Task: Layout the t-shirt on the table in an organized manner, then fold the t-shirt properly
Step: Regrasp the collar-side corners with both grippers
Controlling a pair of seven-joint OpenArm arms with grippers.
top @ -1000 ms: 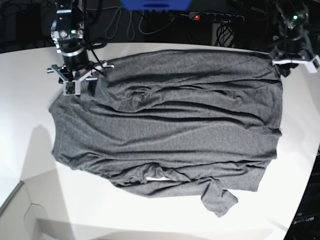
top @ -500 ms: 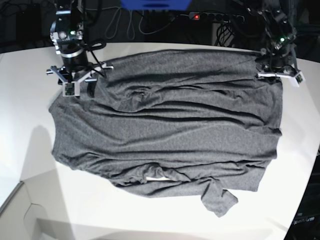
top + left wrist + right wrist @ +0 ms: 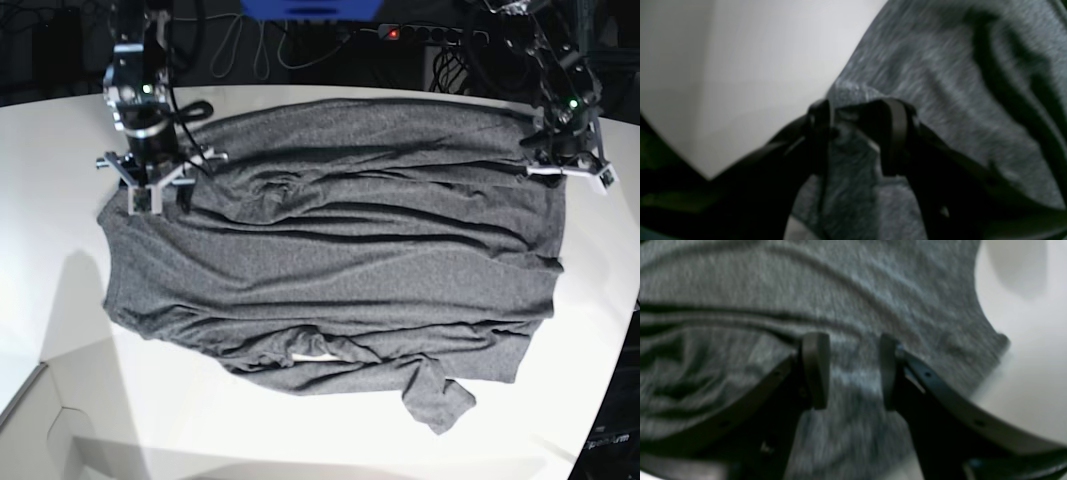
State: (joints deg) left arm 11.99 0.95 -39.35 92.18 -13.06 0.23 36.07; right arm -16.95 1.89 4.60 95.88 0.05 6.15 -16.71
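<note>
Shirt (image 3: 340,250) spread flat on table (image 3: 60,300), wrinkled, sleeve bunched at near edge. Left gripper (image 3: 857,133) at far corner, fingers apart with fabric bunched between, grip unclear. Right gripper (image 3: 848,371) over opposite corner, jaws parted, holding nothing.

Base overhead, far; wrist views close, sharing t-shirt (image 3: 340,250).

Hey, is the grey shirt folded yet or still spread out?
Spread out, not folded: the t-shirt lies open and wrinkled across the table, one sleeve bunched at its near edge.
</note>
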